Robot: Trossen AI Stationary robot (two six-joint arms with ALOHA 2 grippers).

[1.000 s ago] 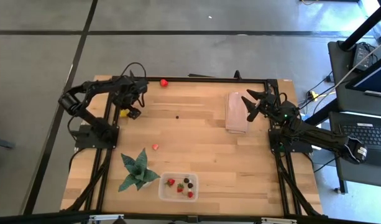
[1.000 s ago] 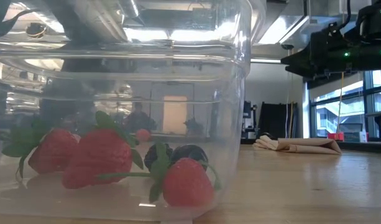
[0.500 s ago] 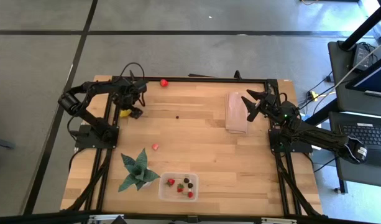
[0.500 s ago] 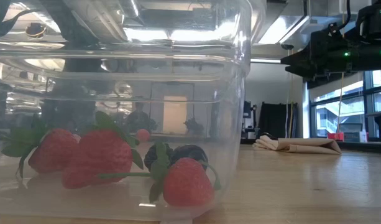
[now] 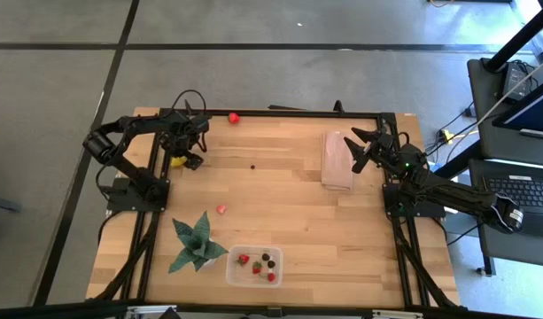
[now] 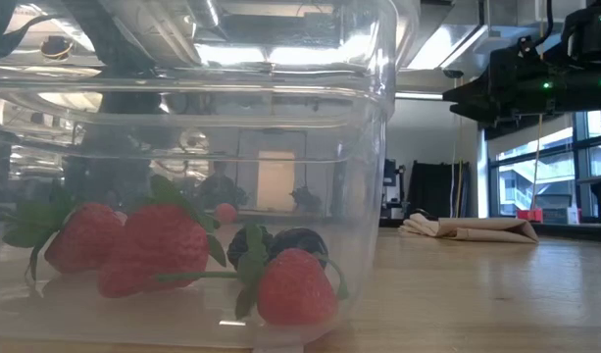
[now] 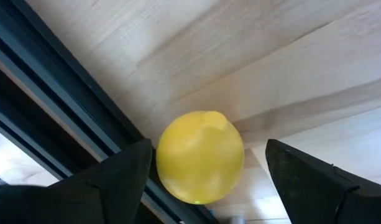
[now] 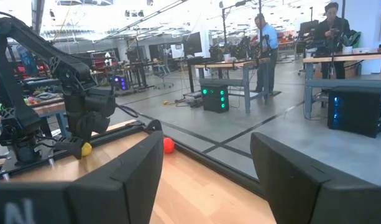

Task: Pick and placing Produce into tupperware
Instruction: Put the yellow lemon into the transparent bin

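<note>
A yellow lemon-like piece (image 7: 199,157) lies on the wood at the table's far left, against the black frame rail (image 7: 66,118). My left gripper (image 7: 209,180) points down over it, open, one finger on each side. A round red fruit (image 5: 234,117) sits at the far edge. A dark berry (image 5: 254,166) and a strawberry (image 5: 221,209) lie loose on the table. The clear tupperware (image 5: 232,275) near the front edge holds strawberries (image 6: 163,245) and dark berries (image 6: 298,242). My right gripper (image 5: 354,147) hangs open above the table's right side. My left gripper comes at the lemon-like piece from above, pointing down. One finger (image 7: 125,177) stands right at the piece's side (image 7: 160,163); whether it touches, I cannot tell. The other finger (image 7: 302,180) is clearly apart from it. The piece rests on the table.
A green spiky plant (image 5: 196,244) stands just left of the tupperware. A folded beige cloth (image 5: 337,159) lies at the far right, beside my right gripper. Bare wood lies between the loose fruit and the tupperware. People stand at benches far behind the table (image 8: 265,43).
</note>
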